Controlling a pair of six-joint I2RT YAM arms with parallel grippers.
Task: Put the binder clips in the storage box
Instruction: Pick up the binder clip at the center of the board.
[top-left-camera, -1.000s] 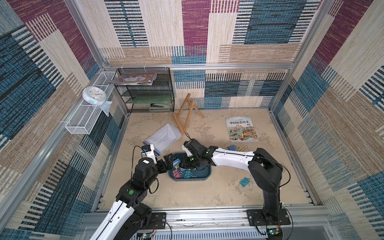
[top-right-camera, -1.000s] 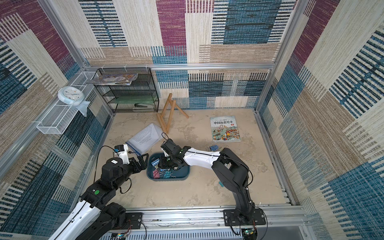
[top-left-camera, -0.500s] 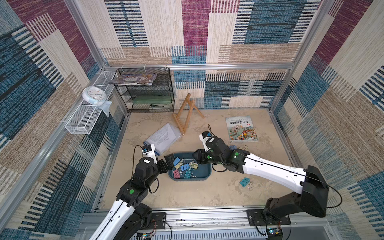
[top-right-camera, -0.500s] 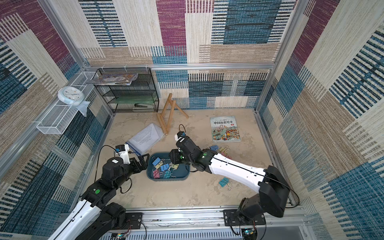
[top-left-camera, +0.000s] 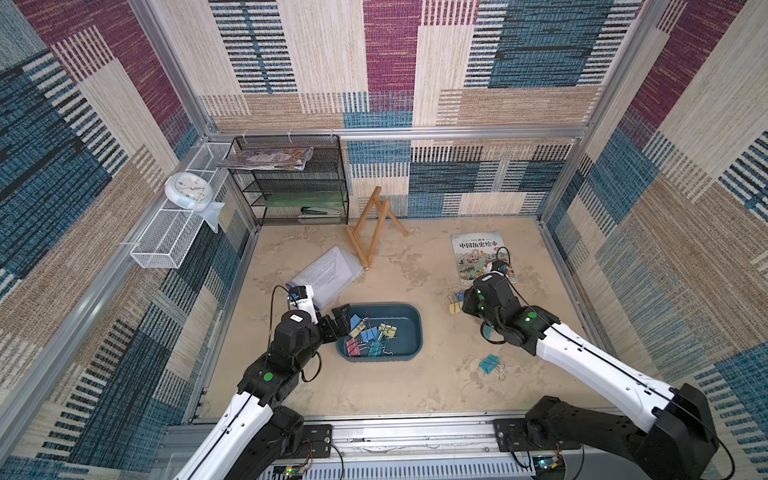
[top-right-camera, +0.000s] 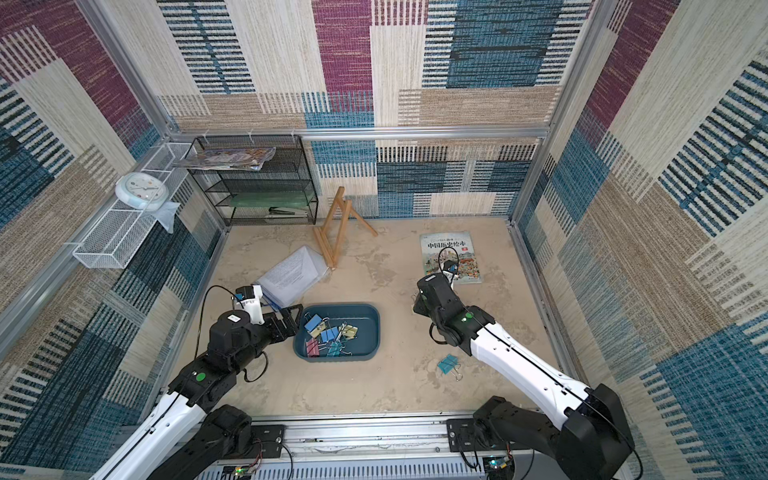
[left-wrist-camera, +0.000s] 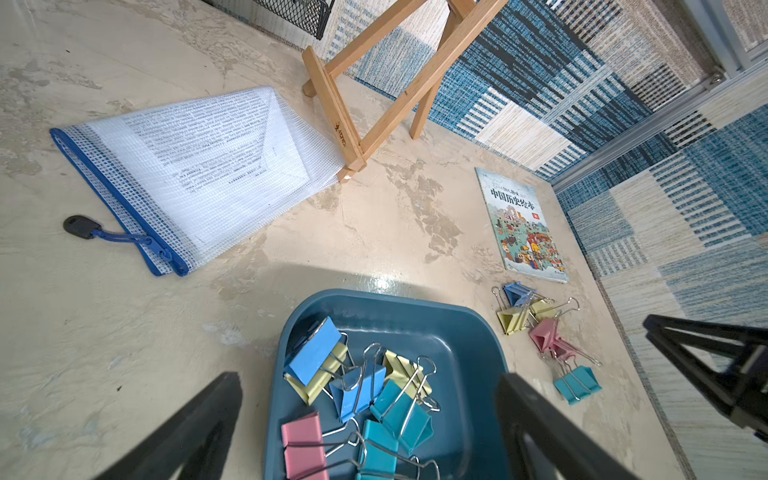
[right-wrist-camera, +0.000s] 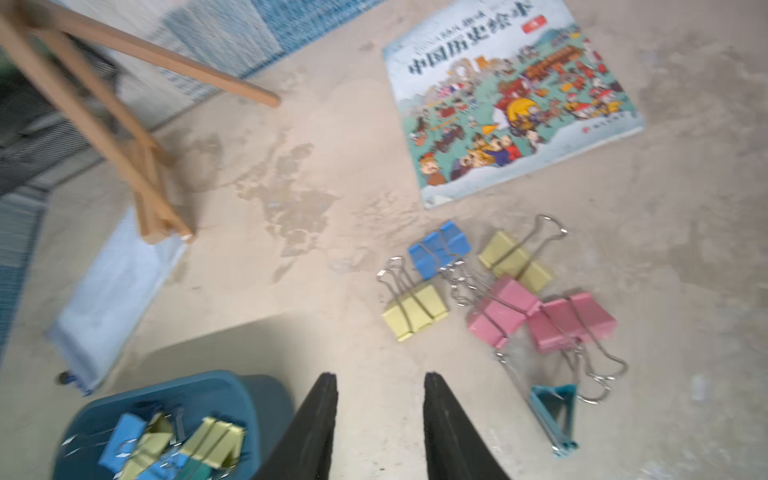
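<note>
Right arm (top-left-camera: 582, 353) left the storage box (top-left-camera: 408, 328); binder clips (right-wrist-camera: 503, 311) lie beyond its jaws.

- Left arm (top-left-camera: 266, 376): elbow folded, forearm angled forward and inward.
- Left gripper (top-left-camera: 338, 319): jaws spread fully wide, nothing between them.
- Right arm (top-left-camera: 582, 353): stretched far forward, wrist pitched down.
- Right gripper (right-wrist-camera: 380, 376): jaws partly apart, parallel, empty.

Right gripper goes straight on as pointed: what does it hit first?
The right gripper would probably meet bare table first, just short of the nearest yellow clip; depth is unclear.
</note>
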